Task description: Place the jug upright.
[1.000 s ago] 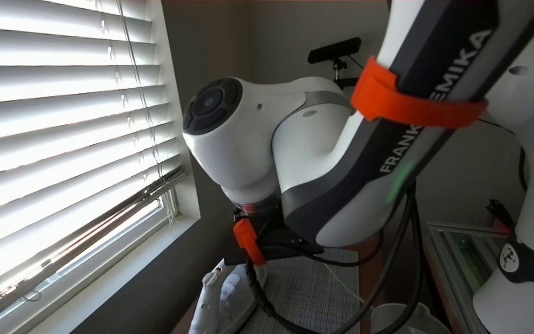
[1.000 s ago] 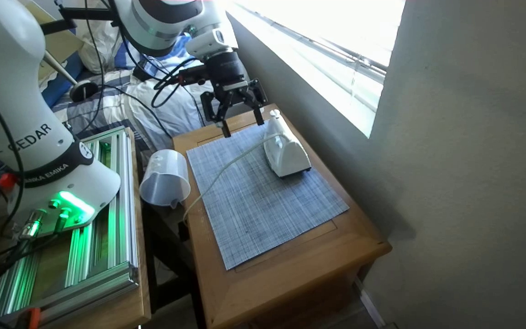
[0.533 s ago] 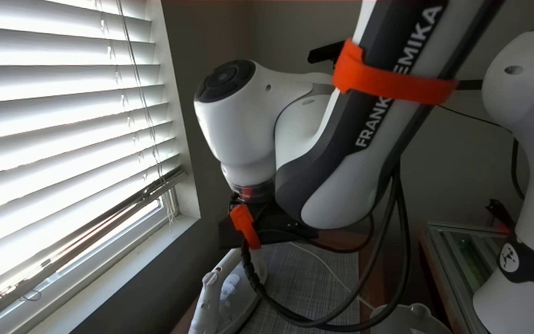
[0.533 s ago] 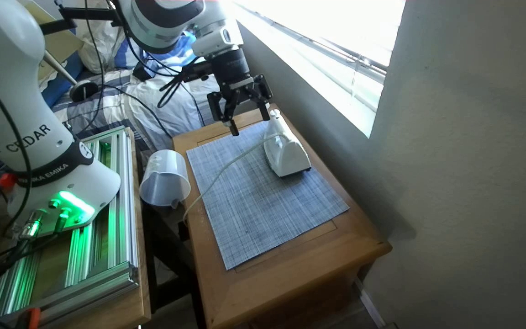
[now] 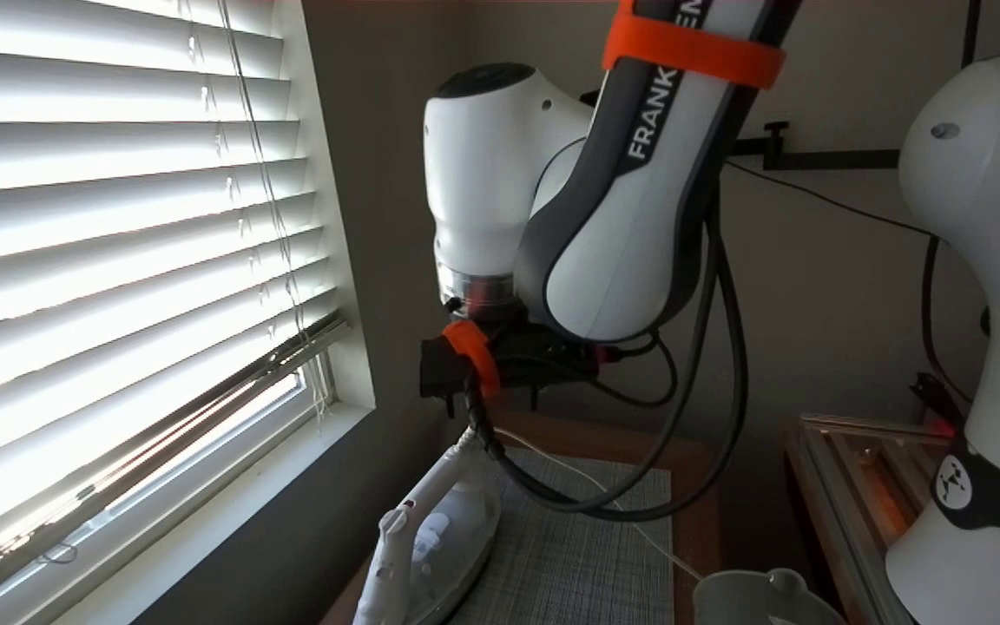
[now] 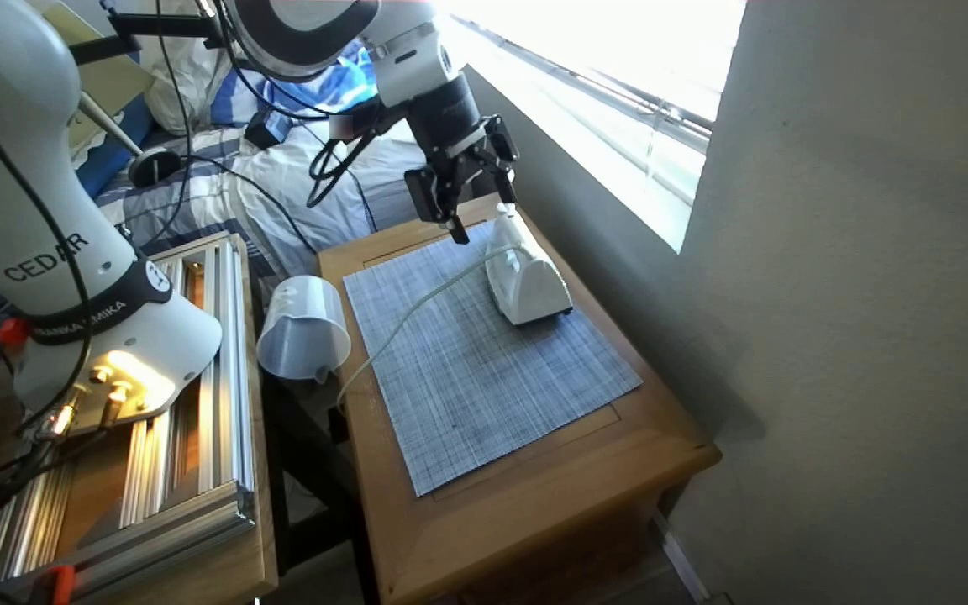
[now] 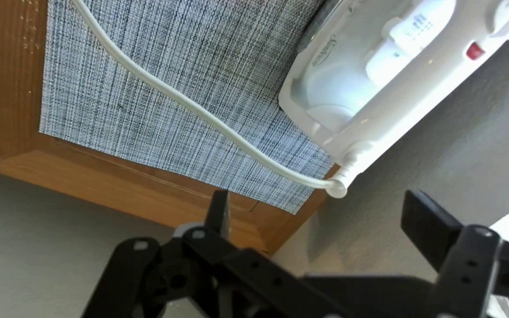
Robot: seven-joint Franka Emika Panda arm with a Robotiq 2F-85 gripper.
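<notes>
I look down in an exterior view, window at one o'clock; across in an exterior view, arm close, blinds at nine; wrist view down, iron at two. Both exterior views share the jug.

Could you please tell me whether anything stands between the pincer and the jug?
Nothing visible seems to block the way from the open pincer to the jug. The cord of the iron runs over the mat and passes close to the jug, so a low path might catch it. The robot's own cables hang nearby.
</notes>
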